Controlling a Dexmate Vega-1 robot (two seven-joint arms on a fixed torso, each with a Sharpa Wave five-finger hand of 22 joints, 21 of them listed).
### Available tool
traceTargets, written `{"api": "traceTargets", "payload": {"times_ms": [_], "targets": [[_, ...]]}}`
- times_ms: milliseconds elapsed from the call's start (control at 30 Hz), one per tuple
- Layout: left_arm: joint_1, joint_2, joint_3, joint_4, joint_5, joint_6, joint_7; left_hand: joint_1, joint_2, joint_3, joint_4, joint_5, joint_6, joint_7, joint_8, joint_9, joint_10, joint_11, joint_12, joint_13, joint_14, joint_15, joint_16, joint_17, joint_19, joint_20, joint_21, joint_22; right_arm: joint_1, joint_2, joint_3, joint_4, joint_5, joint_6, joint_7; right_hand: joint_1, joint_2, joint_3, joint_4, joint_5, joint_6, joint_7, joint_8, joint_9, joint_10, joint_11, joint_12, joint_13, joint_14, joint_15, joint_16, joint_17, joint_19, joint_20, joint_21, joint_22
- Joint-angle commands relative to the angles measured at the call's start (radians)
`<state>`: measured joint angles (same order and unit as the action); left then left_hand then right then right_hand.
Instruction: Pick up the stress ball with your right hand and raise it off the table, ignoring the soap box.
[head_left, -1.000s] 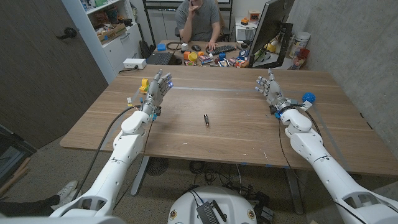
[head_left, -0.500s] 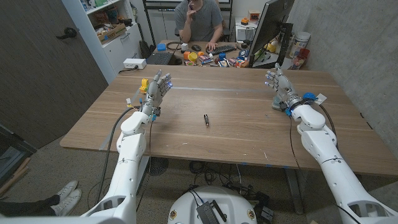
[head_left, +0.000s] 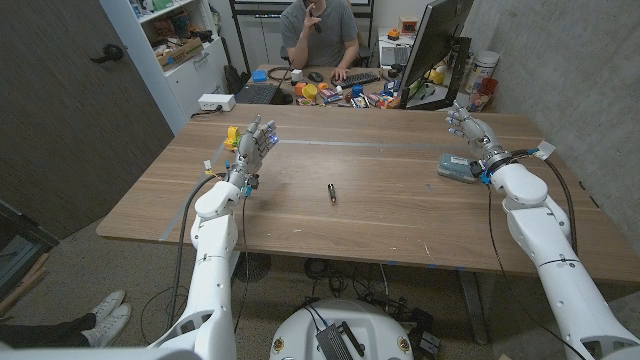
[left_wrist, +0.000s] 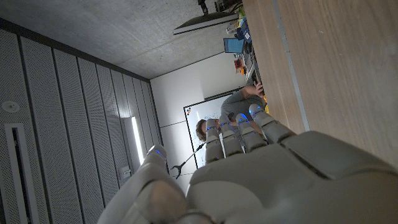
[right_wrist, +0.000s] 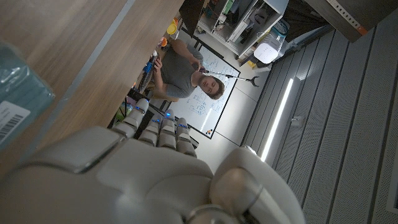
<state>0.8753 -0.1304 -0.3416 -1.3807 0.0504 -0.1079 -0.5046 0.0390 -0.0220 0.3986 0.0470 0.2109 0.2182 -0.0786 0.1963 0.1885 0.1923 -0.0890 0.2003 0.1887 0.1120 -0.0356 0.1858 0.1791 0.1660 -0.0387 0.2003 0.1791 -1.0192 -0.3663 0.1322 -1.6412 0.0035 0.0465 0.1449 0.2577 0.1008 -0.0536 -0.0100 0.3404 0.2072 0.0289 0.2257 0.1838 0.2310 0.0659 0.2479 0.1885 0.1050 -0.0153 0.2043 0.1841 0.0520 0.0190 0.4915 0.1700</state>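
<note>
Both robot hands are held up with spread fingers, nothing gripped: left (head_left: 256, 139), right (head_left: 470, 126) (just beside the teal soap box (head_left: 458, 167)). The stress ball can't be made out on the surface (head_left: 380, 190).

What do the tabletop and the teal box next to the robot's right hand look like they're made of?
The brown wooden tabletop looks like matte wood or wood veneer, with plank seams and grain. The teal box looks like moulded plastic: flat faces, a white barcode label seen by the right wrist, though that is not certain.
</note>
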Motion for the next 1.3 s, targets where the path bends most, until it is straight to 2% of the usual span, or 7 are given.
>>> {"api": "traceTargets", "payload": {"times_ms": [33, 100, 200, 500, 800, 933, 1300], "targets": [[-0.012, -0.033, -0.03, 0.008, 0.042, 0.0, -0.029, 0.007, 0.001, 0.006, -0.002, 0.005, 0.009, 0.001, 0.004, 0.002, 0.01, -0.001, 0.005, 0.002, 0.006, -0.066, 0.003, 0.003, 0.009, -0.023, 0.004, 0.004, 0.001, -0.046, 0.013, -0.056, -0.292, -0.061, -0.126, 0.042, -0.004, 0.008, -0.028, 0.012, 0.029, -0.012, 0.01, 0.002, 0.016, -0.008, 0.008, 0.005, 0.025, -0.012, 0.008, 0.001, 0.037, -0.006, -0.001, 0.005], [-0.013, -0.036, -0.031, 0.012, 0.045, -0.003, -0.03, 0.007, 0.001, 0.006, -0.002, 0.004, 0.01, 0.0, 0.004, 0.002, 0.011, 0.0, 0.005, 0.002, 0.006, -0.066, 0.003, 0.003, 0.008, -0.022, 0.004, 0.004, 0.001, -0.058, 0.01, -0.066, -0.333, -0.073, -0.133, 0.08, -0.006, 0.017, -0.055, 0.021, 0.052, -0.019, 0.008, 0.002, 0.034, -0.009, 0.011, 0.005, 0.058, -0.02, 0.012, 0.003, 0.12, -0.036, 0.014, 0.009], [-0.013, -0.044, -0.033, 0.016, 0.046, -0.005, -0.025, 0.007, 0.001, 0.006, -0.003, 0.004, 0.007, -0.002, 0.003, 0.002, 0.009, 0.0, 0.005, 0.002, 0.005, -0.066, 0.003, 0.003, 0.009, -0.023, 0.004, 0.004, -0.003, -0.071, 0.007, -0.08, -0.389, -0.092, -0.146, 0.094, -0.01, 0.018, -0.066, 0.027, 0.064, -0.021, 0.008, 0.002, 0.045, -0.011, 0.013, 0.006, 0.071, -0.023, 0.013, 0.004, 0.159, -0.038, 0.022, 0.011], [-0.015, -0.048, -0.026, 0.013, 0.058, -0.004, -0.025, 0.007, 0.002, 0.005, -0.004, 0.004, -0.012, -0.006, -0.004, 0.002, 0.005, 0.0, 0.003, 0.002, 0.006, -0.066, 0.003, 0.003, 0.009, -0.023, 0.004, 0.004, -0.008, -0.107, -0.015, -0.097, -0.538, -0.138, -0.17, 0.116, -0.013, 0.022, -0.082, 0.034, 0.046, -0.02, -0.005, 0.003, 0.048, -0.007, 0.012, 0.006, 0.084, -0.018, 0.014, 0.004, 0.165, -0.027, 0.017, 0.012], [-0.01, -0.045, -0.001, -0.019, 0.077, 0.008, -0.033, 0.008, 0.003, 0.004, -0.005, 0.005, -0.048, -0.013, -0.014, 0.002, 0.002, 0.0, 0.002, 0.002, 0.007, -0.066, 0.004, 0.003, 0.009, -0.023, 0.004, 0.004, 0.019, -0.148, -0.04, -0.047, -0.633, -0.141, -0.19, 0.145, -0.032, 0.022, -0.105, 0.047, 0.016, -0.014, -0.019, 0.004, 0.033, 0.003, 0.003, 0.007, 0.077, 0.004, 0.005, 0.005, 0.157, -0.02, 0.004, 0.012], [-0.002, -0.039, 0.014, -0.052, 0.091, 0.025, -0.042, 0.008, 0.003, 0.004, -0.006, 0.005, -0.054, -0.012, -0.015, 0.002, 0.003, -0.001, 0.002, 0.002, 0.007, -0.065, 0.004, 0.003, 0.009, -0.023, 0.004, 0.004, 0.033, -0.169, -0.054, -0.014, -0.673, -0.13, -0.21, 0.172, -0.048, 0.021, -0.123, 0.064, -0.055, -0.004, -0.043, 0.006, 0.021, 0.008, -0.004, 0.008, 0.074, 0.012, 0.0, 0.005, 0.159, -0.01, -0.005, 0.013], [0.004, -0.035, 0.053, -0.111, 0.108, 0.033, -0.048, 0.008, 0.004, 0.004, -0.007, 0.005, -0.054, -0.01, -0.011, 0.002, 0.005, 0.001, 0.003, 0.002, 0.008, -0.064, 0.004, 0.003, 0.009, -0.023, 0.004, 0.004, 0.075, -0.213, -0.096, 0.084, -0.737, -0.112, -0.242, 0.179, -0.051, 0.021, -0.126, 0.073, -0.03, -0.005, -0.029, 0.007, 0.017, 0.005, -0.006, 0.008, 0.07, 0.012, -0.003, 0.006, 0.156, -0.006, -0.011, 0.013]]}}
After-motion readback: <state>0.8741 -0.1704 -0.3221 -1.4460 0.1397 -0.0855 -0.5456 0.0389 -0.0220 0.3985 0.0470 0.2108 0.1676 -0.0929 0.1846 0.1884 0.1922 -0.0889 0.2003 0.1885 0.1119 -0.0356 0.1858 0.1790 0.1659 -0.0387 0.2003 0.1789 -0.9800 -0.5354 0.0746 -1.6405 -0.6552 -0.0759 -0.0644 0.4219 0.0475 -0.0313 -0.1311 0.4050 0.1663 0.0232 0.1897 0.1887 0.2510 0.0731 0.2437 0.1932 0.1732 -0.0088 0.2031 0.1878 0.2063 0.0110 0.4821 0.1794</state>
